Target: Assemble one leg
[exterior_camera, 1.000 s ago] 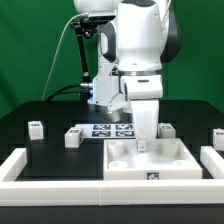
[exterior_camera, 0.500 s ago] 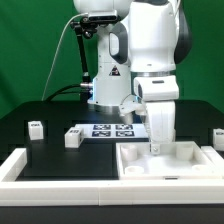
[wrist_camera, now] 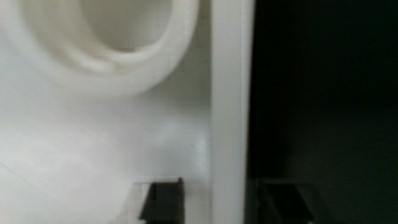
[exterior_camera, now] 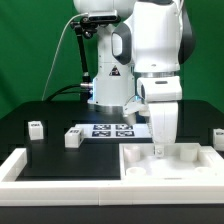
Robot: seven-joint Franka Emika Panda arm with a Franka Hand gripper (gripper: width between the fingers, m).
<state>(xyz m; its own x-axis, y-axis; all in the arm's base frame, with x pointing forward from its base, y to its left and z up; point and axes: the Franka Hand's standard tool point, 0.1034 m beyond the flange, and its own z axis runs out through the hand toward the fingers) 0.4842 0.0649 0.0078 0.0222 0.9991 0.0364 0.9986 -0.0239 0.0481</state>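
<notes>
Straddling white tray (exterior_camera: 190,175) wall: gripper (exterior_camera: 157,150)

legs in view 3: leg (exterior_camera: 36,127), leg (exterior_camera: 72,138), leg (exterior_camera: 218,140) at the exterior view's right edge | tray (exterior_camera: 140,173) 1 | marker board (exterior_camera: 100,129) 1 | arm (exterior_camera: 150,40) 1 | gripper (exterior_camera: 157,149) 1 | fingers (wrist_camera: 164,203) 2 | white border rail (exterior_camera: 20,166) 1

The black table (exterior_camera: 60,155) carries the marker board (exterior_camera: 110,129) near its middle. Toward the exterior view's left stand two small tagged white posts, the far leg (exterior_camera: 37,127) and the nearer leg (exterior_camera: 72,138). A third leg (exterior_camera: 218,139) stands well apart at the right edge. The white tray-like part (exterior_camera: 140,172) lies front right, and a white rail (exterior_camera: 22,166) borders the front left.
</notes>
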